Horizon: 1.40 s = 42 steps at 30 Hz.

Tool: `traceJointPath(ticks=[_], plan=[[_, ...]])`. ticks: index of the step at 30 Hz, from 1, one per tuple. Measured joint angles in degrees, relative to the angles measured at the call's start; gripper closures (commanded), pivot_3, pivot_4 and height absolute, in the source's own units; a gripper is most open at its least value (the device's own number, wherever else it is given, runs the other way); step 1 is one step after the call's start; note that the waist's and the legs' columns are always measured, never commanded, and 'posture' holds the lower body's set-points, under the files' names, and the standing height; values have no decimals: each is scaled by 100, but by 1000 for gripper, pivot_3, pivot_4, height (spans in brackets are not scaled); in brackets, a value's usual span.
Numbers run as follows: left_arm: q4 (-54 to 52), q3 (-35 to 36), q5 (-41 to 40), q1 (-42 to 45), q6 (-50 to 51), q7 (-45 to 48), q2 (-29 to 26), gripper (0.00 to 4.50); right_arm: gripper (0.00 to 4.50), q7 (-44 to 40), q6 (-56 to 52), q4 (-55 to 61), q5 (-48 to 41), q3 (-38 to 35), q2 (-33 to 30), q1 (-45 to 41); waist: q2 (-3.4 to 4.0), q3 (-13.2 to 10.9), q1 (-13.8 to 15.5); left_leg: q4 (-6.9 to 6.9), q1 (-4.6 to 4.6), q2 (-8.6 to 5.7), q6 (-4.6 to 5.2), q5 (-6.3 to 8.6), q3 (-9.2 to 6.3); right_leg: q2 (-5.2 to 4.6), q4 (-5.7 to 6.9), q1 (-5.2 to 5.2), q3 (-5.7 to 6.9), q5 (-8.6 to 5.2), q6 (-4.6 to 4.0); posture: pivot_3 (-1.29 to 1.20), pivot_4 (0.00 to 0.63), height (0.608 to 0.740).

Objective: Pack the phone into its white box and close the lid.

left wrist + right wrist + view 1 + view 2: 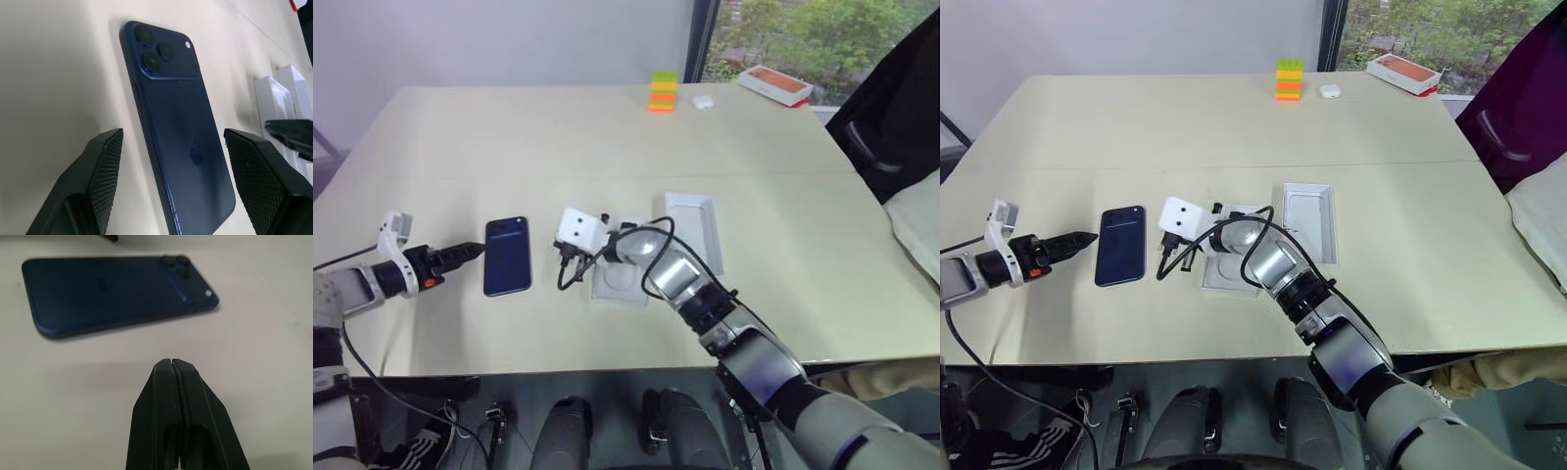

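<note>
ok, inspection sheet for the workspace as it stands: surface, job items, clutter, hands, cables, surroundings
Surface: pale table, flat, matte.
Job's things: phone lying back up, loose; white tray open; another white box part beside it, partly behind the right arm.
Clutter: coloured block stack, small white item, orange-and-white box at the far edge.
Hands: left hand open, beside the phone; right hand shut, empty, on the phone's other side.
Cables: black cable looped on the right wrist.
Surroundings: window, trees outside.

The phone (507, 256) is laid flat on the table (558, 137), flanked by the left gripper (481, 250) and the right gripper (560, 257).
</note>
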<state>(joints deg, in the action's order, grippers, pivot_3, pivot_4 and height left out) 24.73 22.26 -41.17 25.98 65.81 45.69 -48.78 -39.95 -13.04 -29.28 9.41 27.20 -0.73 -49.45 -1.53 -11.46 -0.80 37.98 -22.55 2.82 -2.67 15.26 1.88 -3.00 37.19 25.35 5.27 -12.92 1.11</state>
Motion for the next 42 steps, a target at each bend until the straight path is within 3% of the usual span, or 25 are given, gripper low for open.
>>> traceJointPath(ticks=[13, 27, 42], plan=[[316, -514, 438, 637, -233, 283, 605, 1015, 4447, -15, 95, -44, 179, -54, -290, 114, -1, 2, 115, 3, 7, -9, 0, 0, 6, -5, 5, -12, 4, 0, 1, 0, 150, 740], [367, -782, 550, 800, -98, 686, 715, 1015, 4447, -30, 218, -19, 439, 46, -275, 210, -2, 3, 135, 3, 11, -10, 0, 0, 4, -5, 5, -16, 4, -1, 2, 0, 150, 740], [-100, -603, 558, 804, 126, 156, 1346, 1015, 4447, -62, 190, -29, 726, 153, -271, 191, 10, 16, 158, 3, 36, -24, 0, 0, -14, -25, 0, -56, 19, -7, 11, 0, 150, 740]])
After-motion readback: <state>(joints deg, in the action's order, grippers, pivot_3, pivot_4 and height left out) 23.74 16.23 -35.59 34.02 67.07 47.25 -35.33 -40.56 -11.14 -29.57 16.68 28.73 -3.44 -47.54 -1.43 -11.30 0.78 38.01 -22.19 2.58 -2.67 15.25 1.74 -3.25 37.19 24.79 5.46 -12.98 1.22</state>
